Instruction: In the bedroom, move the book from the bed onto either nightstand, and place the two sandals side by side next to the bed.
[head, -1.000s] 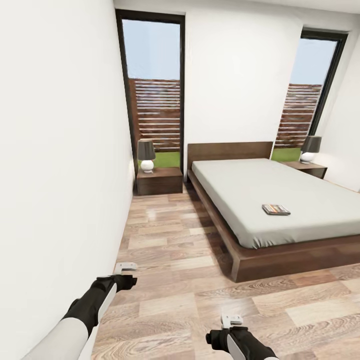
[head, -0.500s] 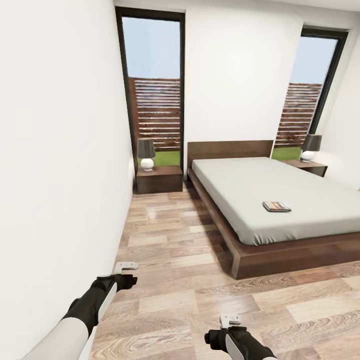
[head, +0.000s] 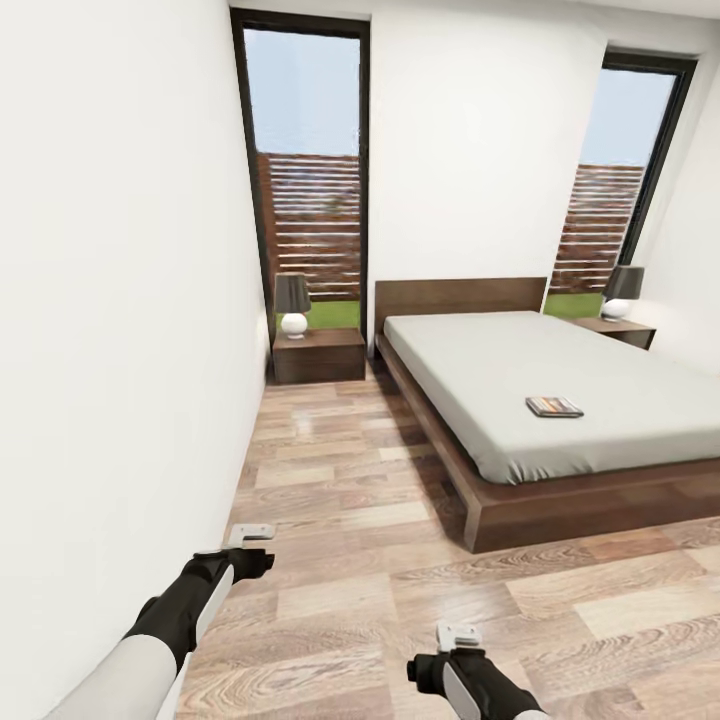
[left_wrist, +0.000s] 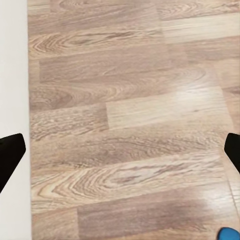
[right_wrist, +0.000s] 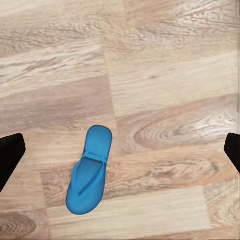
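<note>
The bedroom's wood-plank floor (head: 340, 520) runs ahead between a white wall and the bed (head: 560, 400), whose pale mattress sits on a dark wooden frame with a low headboard against the far wall. Flanking the headboard are two nightstands: the left nightstand (head: 320, 357) stands just beside the headboard's left end under a tall window, the right nightstand (head: 622, 331) lies on the far side, each carrying a lamp. The book (head: 554, 406) lies flat on the mattress toward the foot end, well ahead and to the right of both arms, so the right arm is the nearer one for it. Smaller still, a blue sandal (right_wrist: 90, 176) lies sole-down on the planks directly beneath the right gripper (right_wrist: 120, 150), its long axis running roughly across the line between the two fingers, toe end slightly off to one side. A sliver of blue at the corner of the left wrist view may be a sandal too, though I cannot tell which. The right gripper hangs wide open and empty above the sandal; the left gripper (left_wrist: 120, 150) is likewise spread wide over bare floor, gripping nothing. My judgement is that the sandal under the right arm is the nearest target.
</note>
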